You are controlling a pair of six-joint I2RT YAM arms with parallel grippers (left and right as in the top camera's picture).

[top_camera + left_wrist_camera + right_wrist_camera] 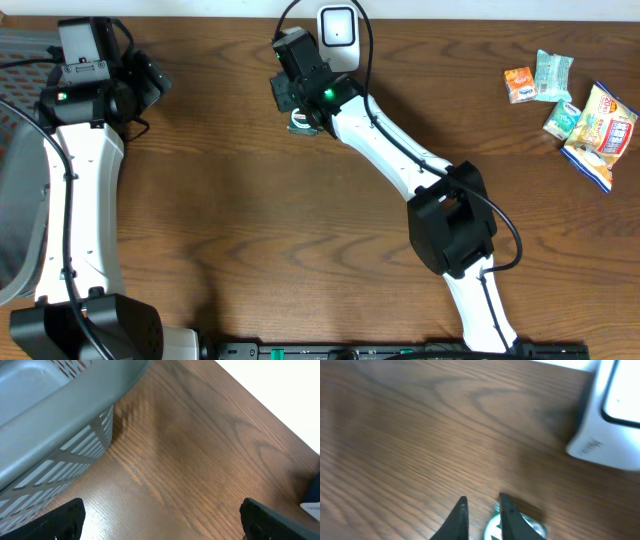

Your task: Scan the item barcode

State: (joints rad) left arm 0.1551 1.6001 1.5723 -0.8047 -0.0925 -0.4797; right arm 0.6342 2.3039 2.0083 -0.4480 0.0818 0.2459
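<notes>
The right fingers (459, 519) stand narrow, only a thin strip of wood showing between their tips. They point down at the bench (250, 220) just in front of the scanner (610, 420). The item (491, 531), a small green and white thing, lies right at those tips. Part of it shows in the slit between them and part pokes out past the outer finger. From here I cannot tell whether it is pinched or merely lying under them.

From above, the item (300, 122) sits near the scanner (338, 30), on the robot's side of it and a little to its left, mostly hidden beneath the wrist. The scanner itself is a white box with a dark-framed pale window, standing at the far edge of the bench. The right arm (400, 160) runs from it back towards the near edge in a long diagonal.

The left fingers (60, 520) are spread wide, one at each lower corner of their own camera's view, with bare wood between them and nothing held. They hang well to the left of the scanner, close to a grey slatted basket (50, 405) whose wall fills the upper left of that view. The left arm (70, 200) runs along beside the basket (15, 170).

Well to the right of the scanner, near the same far edge, a cluster of snack packets (575, 105) lies on the wood, well apart from both arms.
</notes>
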